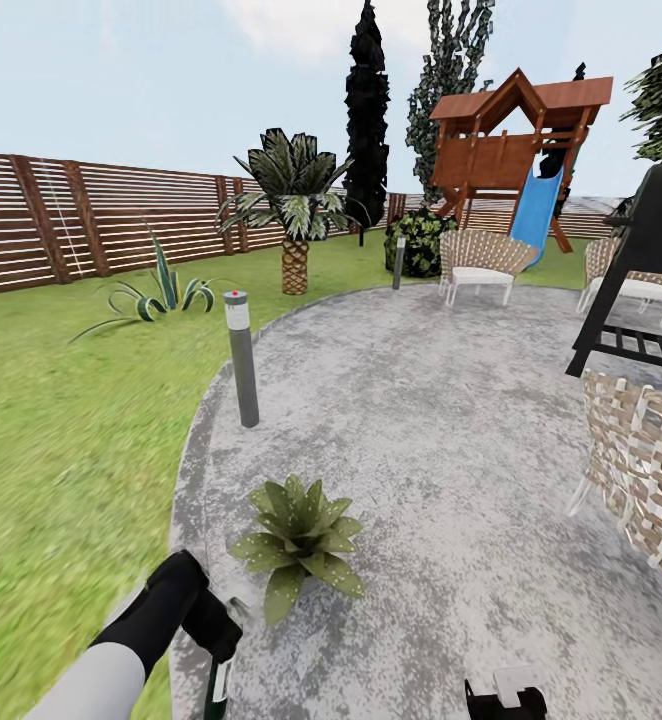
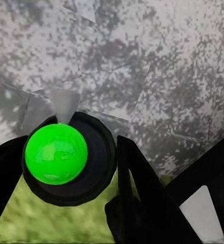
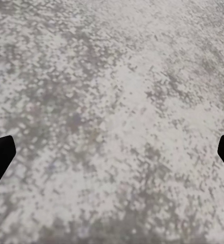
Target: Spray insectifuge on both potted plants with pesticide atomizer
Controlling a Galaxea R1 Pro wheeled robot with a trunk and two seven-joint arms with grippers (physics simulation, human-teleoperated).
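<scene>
Grey speckled patio (image 1: 421, 400) lies under both arms, with lawn (image 1: 61, 430) to its left; the left gripper (image 1: 216, 640) is clamped on the atomizer (image 1: 218, 685), which hangs below it at the patio's edge; from the left wrist, black fingers (image 2: 137, 188) press each side of the atomizer's round dark body with its bright green end (image 2: 56, 153); a potted plant (image 1: 299, 535) sits on the paving just ahead and right of that gripper; a bollard light (image 1: 241, 357) stands further ahead; the right gripper (image 3: 112, 157) hangs over bare paving, fingertips wide apart and holding nothing; wicker chairs (image 1: 641, 470) stand to its right, a fence (image 1: 101, 215) far off.
</scene>
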